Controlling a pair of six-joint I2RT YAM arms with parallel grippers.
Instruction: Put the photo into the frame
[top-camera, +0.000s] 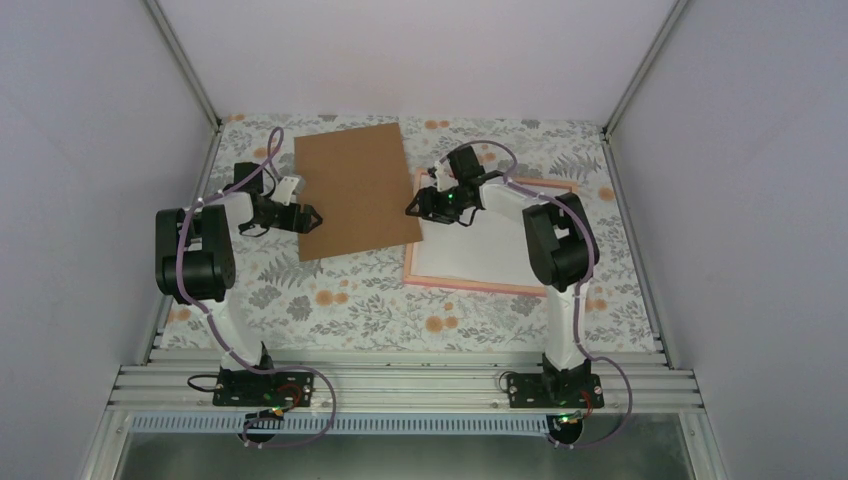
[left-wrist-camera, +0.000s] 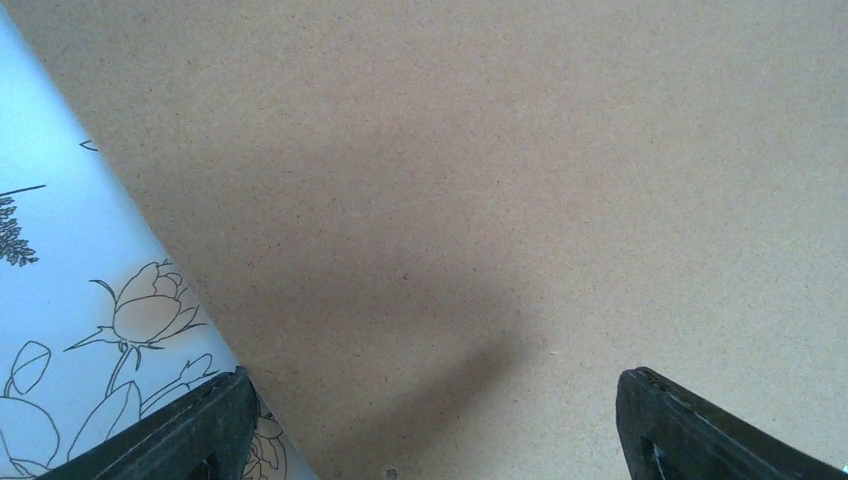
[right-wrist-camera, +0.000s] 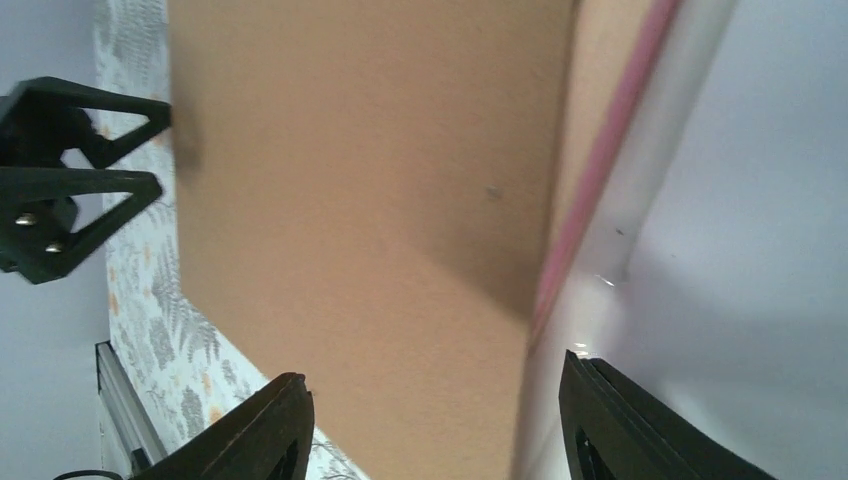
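From above, a brown cardboard sheet (top-camera: 355, 190) lies on the flower-printed bench (top-camera: 380, 300). The pink frame (top-camera: 470, 287) sits at its 3 o'clock, and the sheet's lower right corner just overlaps the frame's left rim. A white sheet (top-camera: 480, 250) fills the frame. It could be the photo's blank back, but no sunset side shows anywhere, so I cannot tell where the photo is. The left tool (top-camera: 308, 216) is at the cardboard's 9 o'clock edge and the right tool (top-camera: 412, 208) at its 3 o'clock edge. Both have their fingers spread.

In the left wrist view, the left tool (left-wrist-camera: 430, 430) is wide open and holds nothing. The cardboard (left-wrist-camera: 480, 180) fills the picture, with its edge and the cloth (left-wrist-camera: 90, 300) at 8 o'clock.

In the right wrist view, the right tool (right-wrist-camera: 440, 430) is also open and empty. It stands over the spot where the cardboard (right-wrist-camera: 350, 200) meets the frame's pink rim (right-wrist-camera: 600, 170). The left tool (right-wrist-camera: 165, 150) waits at 9 o'clock.

The step in hand seems to be handling the cardboard from both sides. To do it well, I would have each tool take only the thin board edge. The right tool must not catch the frame rim beneath. Both should then lift together and level, so the board neither bows nor drags the white sheet out of the frame.

No brand, label or writing can be read anywhere.
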